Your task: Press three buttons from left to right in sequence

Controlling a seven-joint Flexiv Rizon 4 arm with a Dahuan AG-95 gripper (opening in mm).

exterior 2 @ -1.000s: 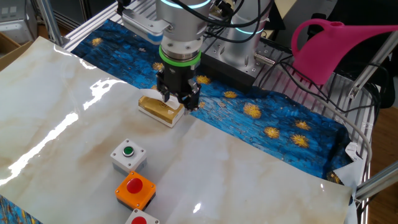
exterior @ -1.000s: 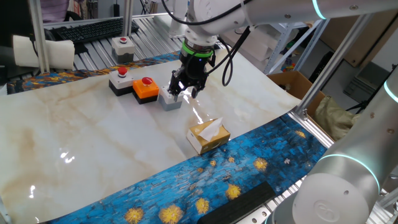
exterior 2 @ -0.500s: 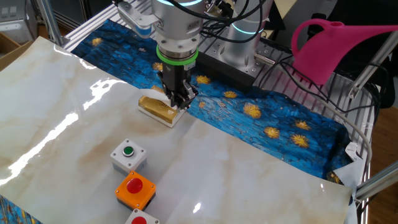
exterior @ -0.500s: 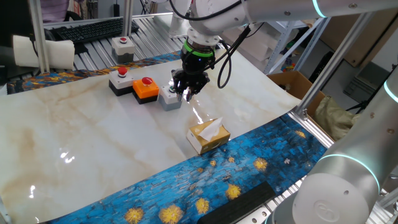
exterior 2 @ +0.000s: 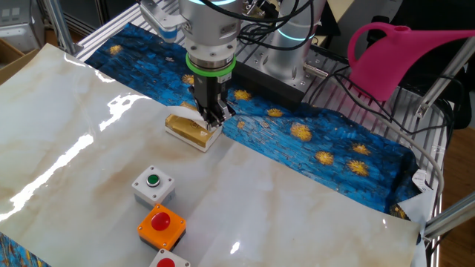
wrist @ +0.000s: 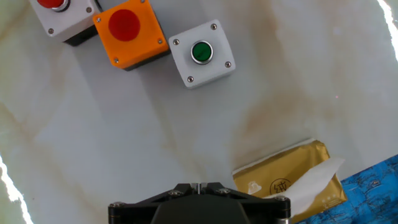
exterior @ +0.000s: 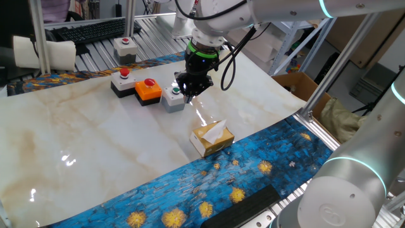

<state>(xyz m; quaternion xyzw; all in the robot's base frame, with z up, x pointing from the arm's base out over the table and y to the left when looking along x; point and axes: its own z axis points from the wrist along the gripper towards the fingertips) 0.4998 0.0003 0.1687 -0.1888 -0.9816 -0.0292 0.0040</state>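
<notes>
The three buttons stand in a row on the marble table. They are a black box with a white top and red button [exterior: 124, 81] [wrist: 61, 14], an orange box with a red button [exterior: 149, 90] [exterior 2: 162, 225] [wrist: 129, 31], and a grey box with a green button [exterior: 172, 98] [exterior 2: 154, 185] [wrist: 202, 53]. My gripper [exterior: 190, 95] [exterior 2: 211, 123] [wrist: 198, 186] hangs above the table just right of the grey box, between it and the tissue box. Its fingers are pressed together with nothing between them, and it touches no button.
A tan tissue box [exterior: 212, 138] [exterior 2: 191, 130] [wrist: 291, 181] lies near the blue patterned cloth. Behind the table, on the metal rack, sits a separate pale grey box with a red button [exterior: 124, 47]. A pink watering can [exterior 2: 393, 55] stands off the table's far side.
The fingers have closed from wide apart to shut. The hand has stayed over the spot beside the grey box, sinking only slightly.
</notes>
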